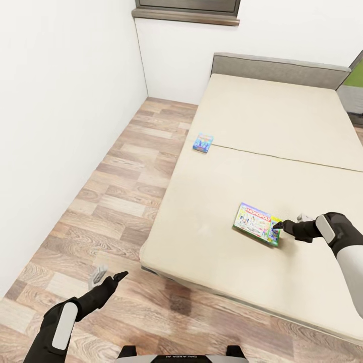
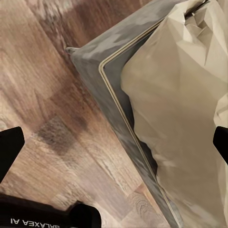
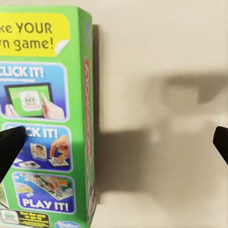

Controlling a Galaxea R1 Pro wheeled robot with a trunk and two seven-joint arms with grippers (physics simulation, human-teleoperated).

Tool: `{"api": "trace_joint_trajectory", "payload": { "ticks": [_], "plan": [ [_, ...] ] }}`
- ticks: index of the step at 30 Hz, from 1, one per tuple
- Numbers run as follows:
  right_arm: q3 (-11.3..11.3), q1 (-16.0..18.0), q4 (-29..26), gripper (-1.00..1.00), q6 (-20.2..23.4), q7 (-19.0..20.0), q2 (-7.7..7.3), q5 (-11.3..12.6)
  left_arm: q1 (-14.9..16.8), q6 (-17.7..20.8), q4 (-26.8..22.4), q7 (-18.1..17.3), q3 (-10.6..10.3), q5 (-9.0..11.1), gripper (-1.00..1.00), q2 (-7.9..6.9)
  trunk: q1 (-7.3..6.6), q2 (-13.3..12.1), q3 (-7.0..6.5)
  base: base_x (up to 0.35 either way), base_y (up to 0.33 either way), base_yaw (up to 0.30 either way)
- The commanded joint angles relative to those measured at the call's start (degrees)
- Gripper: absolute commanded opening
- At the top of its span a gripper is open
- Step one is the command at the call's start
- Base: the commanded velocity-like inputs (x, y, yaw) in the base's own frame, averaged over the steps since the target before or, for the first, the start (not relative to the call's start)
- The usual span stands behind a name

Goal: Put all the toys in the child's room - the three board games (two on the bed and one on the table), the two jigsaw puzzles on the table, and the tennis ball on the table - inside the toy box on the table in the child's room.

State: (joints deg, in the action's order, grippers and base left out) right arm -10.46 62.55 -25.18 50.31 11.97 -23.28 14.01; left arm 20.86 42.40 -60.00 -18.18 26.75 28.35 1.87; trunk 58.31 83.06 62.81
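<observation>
- The green-edged board game (image 1: 257,224) is a flat box with a colourful picture top, lying at the lower right of the head view on the beige bed (image 1: 227,201), near the bed's front edge.
- The smaller blue board game (image 1: 203,142) lies further up the frame, near the bed's left edge, well apart from the first.
- The head view shows "MONOPOLY" printed on the green-edged box's lid. The right wrist view (image 3: 47,118) shows "YOUR game!", "CLICK IT!" and "PLAY IT!" on panels with small photos, and a Hasbro mark at the bottom.
- The right gripper (image 1: 283,225) hovers at the green-edged box's right end, jaws spread wide, one fingertip (image 3: 9,147) over the box, holding nothing.
- The left gripper (image 1: 108,276) hangs over the wood floor (image 1: 101,201) at lower left, open wide and empty, beside the bed's grey frame (image 2: 109,99).
</observation>
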Motion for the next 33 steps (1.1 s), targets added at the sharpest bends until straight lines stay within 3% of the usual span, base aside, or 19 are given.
{"api": "trace_joint_trajectory", "payload": {
  "ticks": [1,33],
  "plan": [
    [-0.4,0.0,0.0,1.0,0.2,0.5,0.06,-0.6,0.1,0.4,0.0,-0.2,0.2,0.0,1.0,0.07,0.42,0.0,0.05,0.0,0.0,0.0],
    [-0.4,-0.2,-0.1,1.0,-0.2,0.5,-0.01,0.7,0.1,0.4,0.0,-0.2,0.2,0.0,1.0,0.07,0.42,0.0,0.1,0.0,0.0,0.0]
  ]
}}
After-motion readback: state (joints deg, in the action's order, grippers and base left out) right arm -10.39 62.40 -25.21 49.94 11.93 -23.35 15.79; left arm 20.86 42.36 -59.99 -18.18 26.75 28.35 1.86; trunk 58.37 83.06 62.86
